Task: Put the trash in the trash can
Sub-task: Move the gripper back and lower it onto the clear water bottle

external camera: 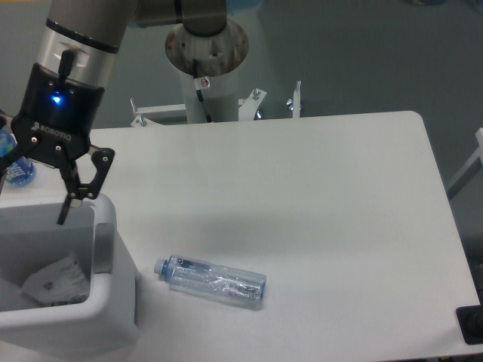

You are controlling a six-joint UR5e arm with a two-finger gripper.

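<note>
The water bottle (213,280) lies on its side on the table (317,196), just right of the trash can (109,309); empty, thin-walled and crumpled, it probably is light, slick and yielding, so a grip across its mid-body looks safest. The sandwich package (54,279) rests inside the can. The gripper (45,197) hangs above the can's rim, fingers spread, holding nothing.

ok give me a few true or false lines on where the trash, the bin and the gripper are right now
1. The sandwich package lies inside the trash can. True.
2. The gripper is shut on the package. False: it is open, holding nothing.
3. The water bottle lies on the table. True.
4. The water bottle stands upright. False: it lies on its side.
5. The gripper is over the water bottle. False: it is above the trash can.
</note>
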